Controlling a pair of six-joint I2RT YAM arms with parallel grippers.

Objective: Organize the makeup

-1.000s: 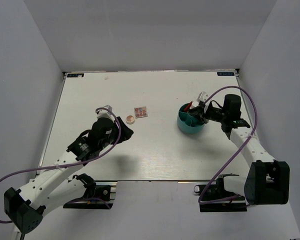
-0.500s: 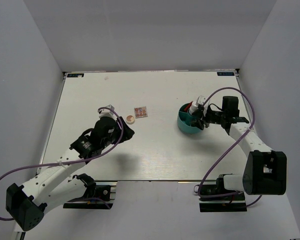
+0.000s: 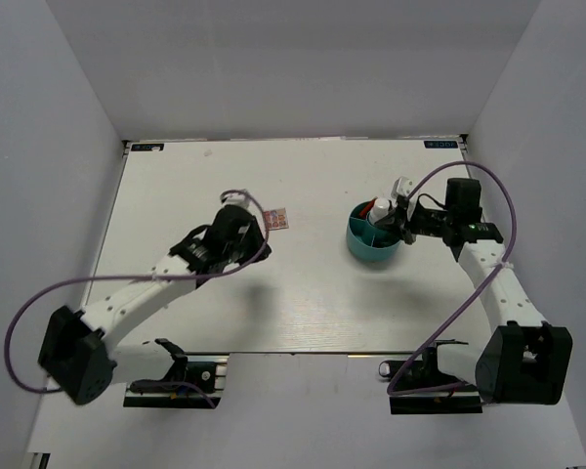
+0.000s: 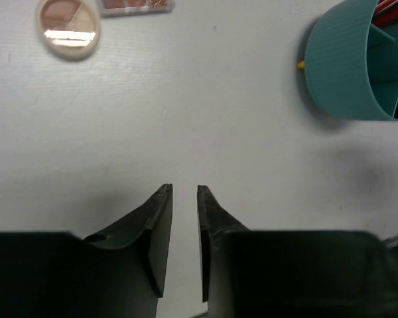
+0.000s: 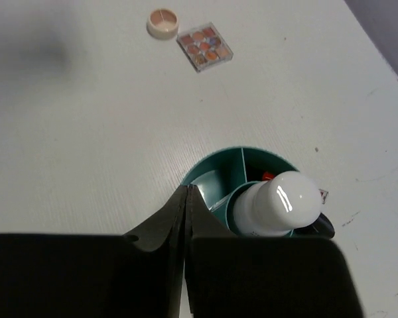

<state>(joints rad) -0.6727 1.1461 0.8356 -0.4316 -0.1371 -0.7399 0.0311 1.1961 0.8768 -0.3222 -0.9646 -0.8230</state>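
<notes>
The round beige compact and the square pink-toned palette lie side by side on the white table. My left gripper hovers just short of them, its jaws drawn in to a narrow slit with nothing between. From above, the left gripper covers the compact; the palette shows beside it. A white bottle stands in the teal tub with a red-topped tube. My right gripper is shut and empty above the tub's near rim.
The teal tub stands right of the table's centre, with the right gripper at its right side. Grey walls close in the table on three sides. Purple cables loop off both arms.
The left arm has swung right and forward over the compact and narrowed its jaws. The right gripper has shut.
</notes>
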